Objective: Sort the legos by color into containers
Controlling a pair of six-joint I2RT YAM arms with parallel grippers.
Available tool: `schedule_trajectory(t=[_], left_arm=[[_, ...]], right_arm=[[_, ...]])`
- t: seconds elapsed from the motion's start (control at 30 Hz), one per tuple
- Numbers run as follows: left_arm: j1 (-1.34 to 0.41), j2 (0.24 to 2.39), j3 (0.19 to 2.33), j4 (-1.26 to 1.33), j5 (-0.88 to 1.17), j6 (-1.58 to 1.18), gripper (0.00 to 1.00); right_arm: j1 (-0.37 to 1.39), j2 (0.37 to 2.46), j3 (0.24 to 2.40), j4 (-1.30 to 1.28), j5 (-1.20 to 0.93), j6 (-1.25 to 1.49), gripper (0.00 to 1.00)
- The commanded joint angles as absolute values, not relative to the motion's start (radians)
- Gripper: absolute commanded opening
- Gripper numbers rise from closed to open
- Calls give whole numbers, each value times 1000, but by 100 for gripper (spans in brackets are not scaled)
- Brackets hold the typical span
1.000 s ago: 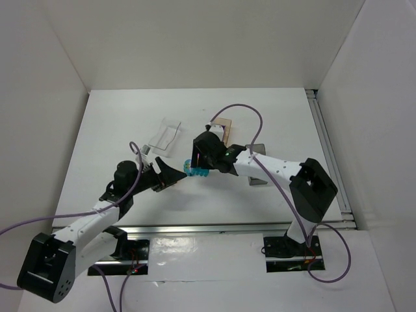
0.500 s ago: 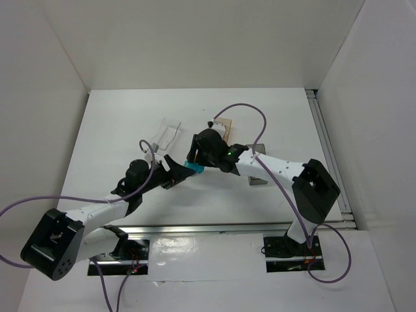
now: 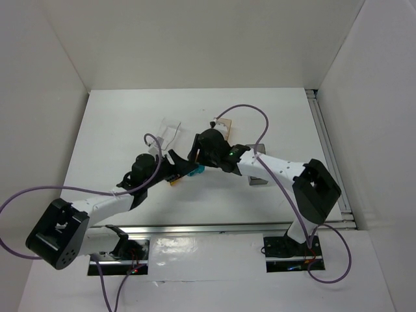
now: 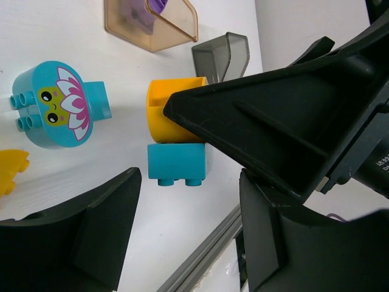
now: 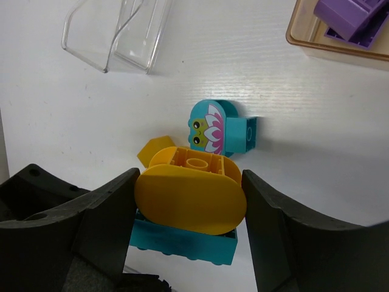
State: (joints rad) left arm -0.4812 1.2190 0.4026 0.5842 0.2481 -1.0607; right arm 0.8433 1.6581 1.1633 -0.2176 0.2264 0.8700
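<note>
My right gripper (image 5: 190,182) is shut on a yellow oval lego (image 5: 189,198) with a teal lego (image 5: 182,243) stuck under it, held above the table. My left gripper (image 4: 189,177) is open, and that teal lego (image 4: 176,164) sits at its fingertips with the yellow lego (image 4: 173,109) just beyond. In the top view the two grippers meet nose to nose around the teal lego (image 3: 199,169). A teal lego with a frog face (image 5: 213,128) and a small yellow piece (image 5: 153,149) lie on the table. A purple lego (image 5: 349,15) rests in the tan container (image 5: 304,38).
The clear container (image 3: 168,133) lies behind the left gripper. The tan container (image 3: 224,127) is behind the right gripper. A dark grey container (image 4: 222,55) stands to the right of the tan one. A metal rail runs along the table's near edge (image 3: 214,227).
My left gripper has reached forward to the right gripper and its jaws have narrowed. The right gripper has shifted slightly back and left, still holding the stacked legos.
</note>
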Motion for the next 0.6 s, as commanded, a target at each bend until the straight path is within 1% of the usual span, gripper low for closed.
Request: schedule_trajectory(t=[0.0, 0.1, 0.23, 0.27, 0.33, 0.37, 0.5, 0.53, 0.57], left_arm=[[-495, 1230, 443, 640, 213, -1019, 72], [-515, 1230, 454, 640, 202, -999, 68], [-515, 1239, 482, 627, 183, -989, 53], [-525, 1239, 492, 617, 183, -980, 46], [-525, 1249, 492, 607, 173, -980, 39], [-525, 1249, 502, 598, 173, -980, 31], [-525, 1249, 502, 568, 164, -980, 16], [-525, 1240, 512, 539, 164, -971, 5], [-525, 1239, 512, 523, 154, -971, 0]], right_arm=[[832, 1594, 1141, -161, 170, 890, 62], [819, 1585, 1121, -138, 132, 899, 62], [801, 1574, 1094, -127, 97, 908, 62], [801, 1574, 1094, -115, 86, 908, 62], [801, 1565, 1094, -115, 86, 917, 62], [801, 1565, 1085, -115, 86, 917, 62], [781, 1555, 1074, -115, 77, 917, 61], [772, 1546, 1074, -115, 77, 917, 61], [758, 1537, 1062, -115, 77, 917, 61]])
